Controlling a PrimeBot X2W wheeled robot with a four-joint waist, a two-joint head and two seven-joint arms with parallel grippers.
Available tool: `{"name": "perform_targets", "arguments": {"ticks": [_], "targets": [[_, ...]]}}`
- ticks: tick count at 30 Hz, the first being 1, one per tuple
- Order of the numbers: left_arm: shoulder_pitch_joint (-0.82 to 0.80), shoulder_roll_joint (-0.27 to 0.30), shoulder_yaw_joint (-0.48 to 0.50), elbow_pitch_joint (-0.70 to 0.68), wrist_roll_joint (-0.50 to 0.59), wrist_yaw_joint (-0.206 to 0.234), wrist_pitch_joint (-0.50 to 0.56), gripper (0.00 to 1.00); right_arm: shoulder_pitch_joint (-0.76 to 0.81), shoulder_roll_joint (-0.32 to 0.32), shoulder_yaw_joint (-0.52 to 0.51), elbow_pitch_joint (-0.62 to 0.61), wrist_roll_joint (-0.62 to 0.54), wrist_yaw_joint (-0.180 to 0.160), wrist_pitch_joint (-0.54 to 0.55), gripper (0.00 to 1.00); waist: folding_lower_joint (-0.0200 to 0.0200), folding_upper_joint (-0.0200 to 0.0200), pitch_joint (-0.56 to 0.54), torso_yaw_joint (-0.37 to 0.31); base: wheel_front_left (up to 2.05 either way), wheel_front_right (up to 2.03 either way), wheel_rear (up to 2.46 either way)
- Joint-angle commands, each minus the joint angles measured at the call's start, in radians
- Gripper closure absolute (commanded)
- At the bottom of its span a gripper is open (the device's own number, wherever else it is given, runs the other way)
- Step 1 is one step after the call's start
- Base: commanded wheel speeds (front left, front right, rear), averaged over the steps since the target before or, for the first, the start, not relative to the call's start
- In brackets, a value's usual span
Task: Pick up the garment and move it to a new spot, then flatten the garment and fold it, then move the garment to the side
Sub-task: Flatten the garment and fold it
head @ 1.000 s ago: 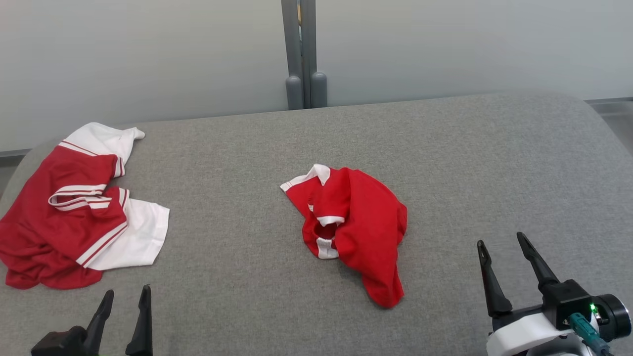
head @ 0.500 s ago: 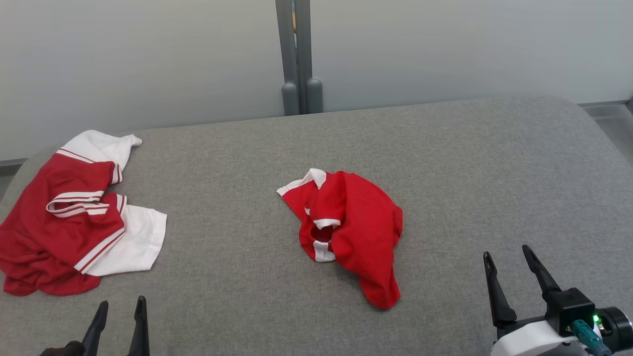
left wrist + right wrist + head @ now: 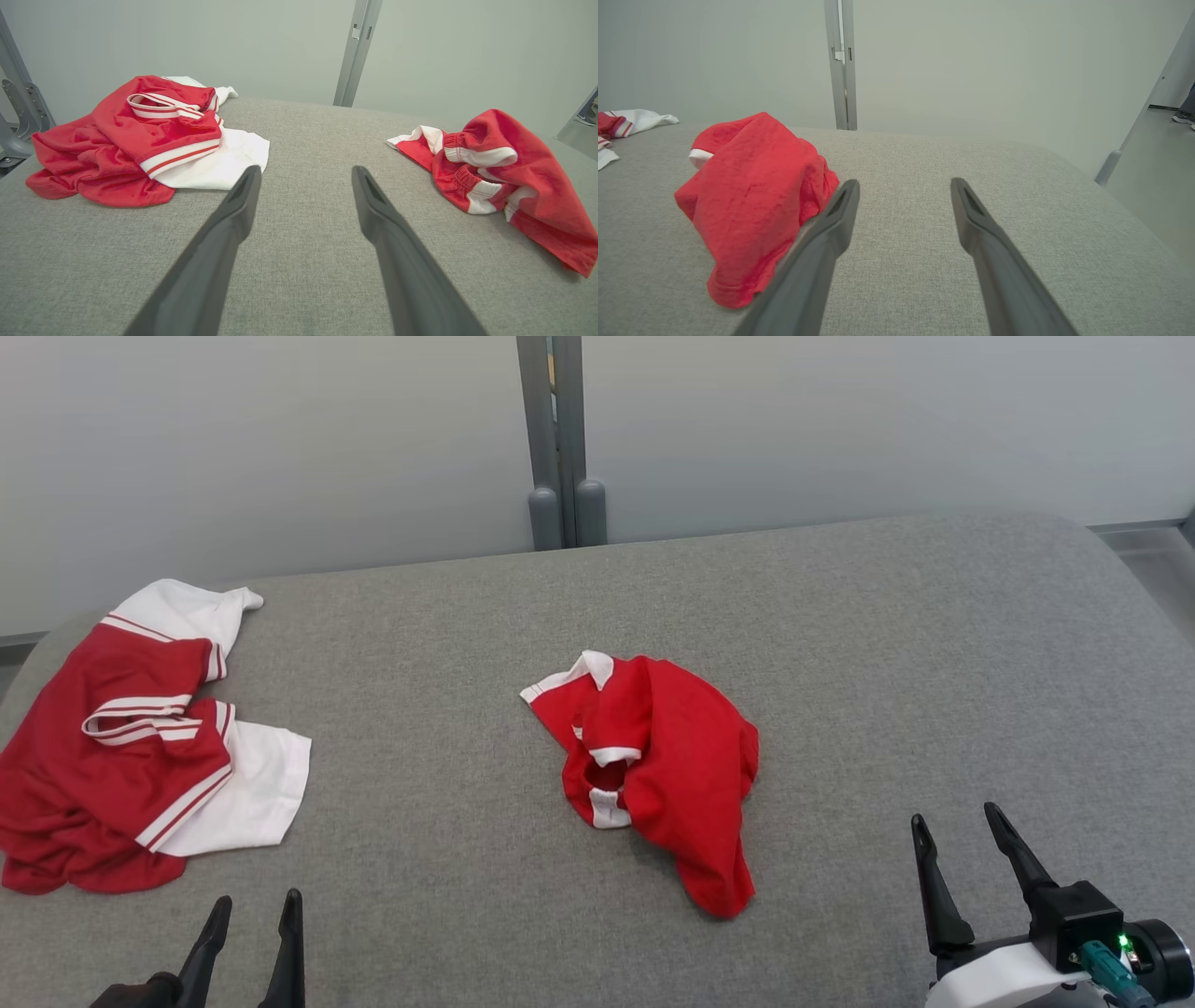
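Observation:
A crumpled red garment (image 3: 667,775) with white trim lies in a heap at the middle of the grey padded table (image 3: 840,644). It also shows in the left wrist view (image 3: 504,172) and the right wrist view (image 3: 752,196). My left gripper (image 3: 259,899) stands open at the near left edge, apart from any cloth, its fingers spread over bare table (image 3: 304,169). Open too, my right gripper (image 3: 956,814) is at the near right, a short way right of the heap's lower end (image 3: 904,181). Nothing is between either pair of fingers.
A second red-and-white garment (image 3: 140,737) lies bunched at the table's left end, also in the left wrist view (image 3: 140,135). A grey post (image 3: 560,439) stands against the pale wall behind the table. The table's right end is rounded, with floor beyond.
The head view has shifted slightly. My left gripper has drifted a little to the right along the bottom edge. Both grippers stay open and both garments lie as before.

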Motion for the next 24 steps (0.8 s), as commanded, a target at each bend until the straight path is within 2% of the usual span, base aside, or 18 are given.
{"name": "perform_targets", "arguments": {"ticks": [1, 24], "targets": [[-0.014, 0.010, -0.001, 0.003, -0.007, -0.003, -0.003, 0.00, 0.005, -0.001, 0.000, 0.003, 0.005, 0.000, -0.003, 0.00, 0.0000, -0.0001, 0.001, 0.001, 0.00, 0.00, 0.00], [-0.018, 0.022, -0.003, 0.009, -0.017, -0.003, -0.003, 0.00, 0.004, -0.001, 0.010, 0.003, 0.015, 0.000, -0.003, 0.00, 0.0000, -0.0001, 0.009, 0.008, 0.00, 0.00, 0.00]]}}
